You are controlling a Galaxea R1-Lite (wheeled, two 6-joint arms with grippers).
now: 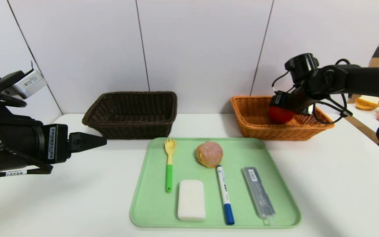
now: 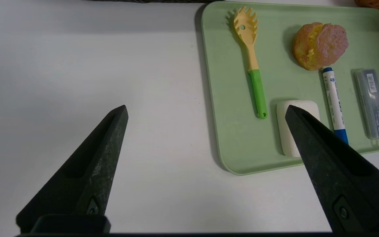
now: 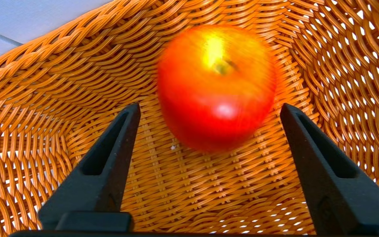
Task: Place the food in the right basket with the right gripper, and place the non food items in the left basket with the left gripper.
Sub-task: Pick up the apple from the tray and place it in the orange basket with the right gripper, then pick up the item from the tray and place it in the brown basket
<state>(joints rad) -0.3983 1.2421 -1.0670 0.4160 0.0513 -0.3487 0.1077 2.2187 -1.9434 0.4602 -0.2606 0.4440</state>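
A white table (image 1: 341, 184) holds a pale green tray (image 1: 153, 197) at the centre front, with two wicker baskets behind it: the dark brown left basket (image 1: 132, 113) and the orange-tan right basket (image 1: 258, 123), set apart so sorted items stay separate.

The right gripper (image 3: 209, 112) reaches down into the right basket, its fingers spread apart with nothing between them. The red apple (image 3: 215, 85) lies just beyond the fingertips and looks blurred, so it is probably dropping or rolling on the weave, though that is hard to confirm.

The left gripper (image 2: 206, 112) hovers over bare table left of the tray, fingers wide and empty, apparently waiting its turn.

On the tray, well spaced for easy grasping, lie the white bar (image 1: 191, 199), the pinkish bun (image 1: 209, 154), the grey case (image 1: 258, 192), the marker (image 1: 225, 194) and the fork (image 1: 169, 164).
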